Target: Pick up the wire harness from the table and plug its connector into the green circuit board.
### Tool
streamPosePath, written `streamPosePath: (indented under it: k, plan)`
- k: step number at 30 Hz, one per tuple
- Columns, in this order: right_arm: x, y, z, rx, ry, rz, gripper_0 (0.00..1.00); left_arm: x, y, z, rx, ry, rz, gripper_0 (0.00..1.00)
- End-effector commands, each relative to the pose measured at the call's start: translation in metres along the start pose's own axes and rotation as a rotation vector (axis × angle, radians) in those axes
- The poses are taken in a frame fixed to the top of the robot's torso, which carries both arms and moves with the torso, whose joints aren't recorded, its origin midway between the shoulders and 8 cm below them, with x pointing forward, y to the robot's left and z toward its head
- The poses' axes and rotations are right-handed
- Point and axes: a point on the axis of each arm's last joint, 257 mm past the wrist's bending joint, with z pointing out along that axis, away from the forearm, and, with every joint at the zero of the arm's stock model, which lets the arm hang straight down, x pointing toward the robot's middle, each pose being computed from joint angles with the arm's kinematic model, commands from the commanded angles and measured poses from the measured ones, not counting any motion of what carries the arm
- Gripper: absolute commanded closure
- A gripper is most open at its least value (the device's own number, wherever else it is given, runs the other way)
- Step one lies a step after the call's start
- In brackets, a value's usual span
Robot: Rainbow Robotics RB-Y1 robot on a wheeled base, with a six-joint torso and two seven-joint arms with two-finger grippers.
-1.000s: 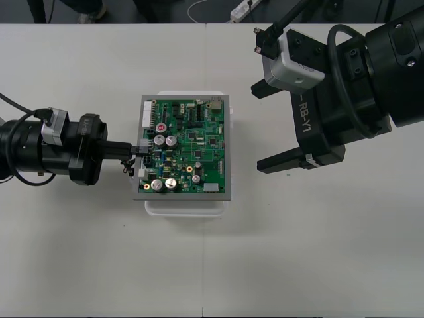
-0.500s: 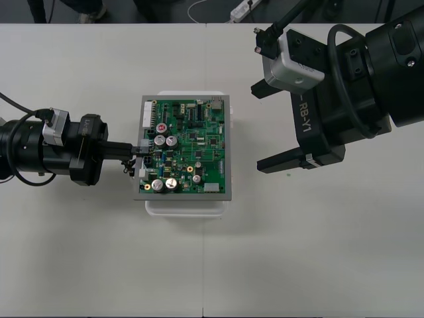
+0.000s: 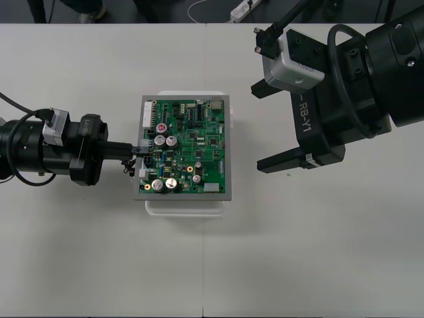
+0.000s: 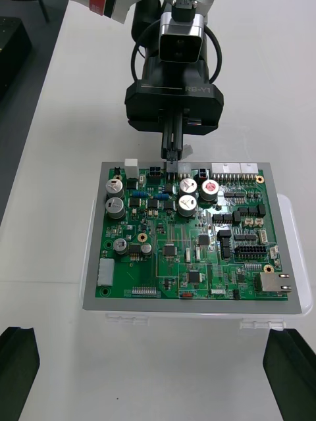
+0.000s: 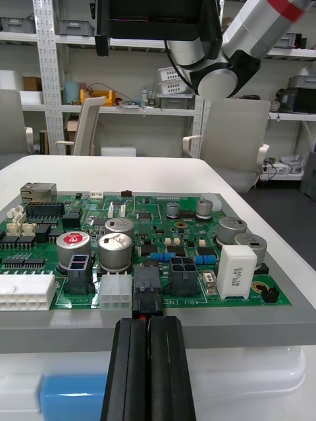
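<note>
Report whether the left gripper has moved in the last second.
No. The left gripper, shut on the plug, stays at the green circuit board's left edge.

**What we cannot make out at the board**

On the left gripper (image 3: 136, 153), the pressed-together fingers (image 5: 164, 368) cover the wire harness (image 5: 146, 305) behind its black plug (image 5: 146, 291); we see only a sliver of red and some black wires there. We cannot tell how deep the plug sits in the green circuit board (image 3: 189, 149). The board hides most of its white base (image 3: 185, 207). Both arms run off the front view's sides. The right gripper (image 3: 265, 126) has its spread fingers (image 4: 16, 371) cut off by the edge of its own wrist view.
</note>
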Motion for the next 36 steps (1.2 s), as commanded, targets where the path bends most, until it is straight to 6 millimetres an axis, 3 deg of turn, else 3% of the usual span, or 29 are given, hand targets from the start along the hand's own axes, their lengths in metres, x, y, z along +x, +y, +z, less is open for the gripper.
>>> streamPosePath:
  k: [1,2,5,6,21,36]
  plan:
    - [0.002,-0.003,-0.003,0.012,0.009,-0.035,0.0,-0.021,0.004,0.01,0.059,-0.016,0.044,1.0]
    - [0.003,-0.003,-0.002,0.012,0.01,-0.035,0.0,-0.021,0.005,0.008,0.055,-0.012,0.047,0.83]
    - [0.003,-0.003,-0.002,0.012,0.011,-0.035,0.0,-0.019,0.008,0.0,0.042,0.005,0.053,0.17]
    - [0.003,-0.002,-0.002,0.01,0.01,-0.035,0.0,-0.019,0.008,-0.002,0.04,0.009,0.055,0.13]
    - [0.005,-0.005,-0.001,0.013,0.015,-0.034,0.0,-0.021,0.013,-0.023,0.009,0.035,0.054,0.07]
    - [0.012,-0.01,-0.002,0.012,0.023,-0.035,0.0,-0.015,0.01,-0.047,0.011,0.121,0.043,0.07]
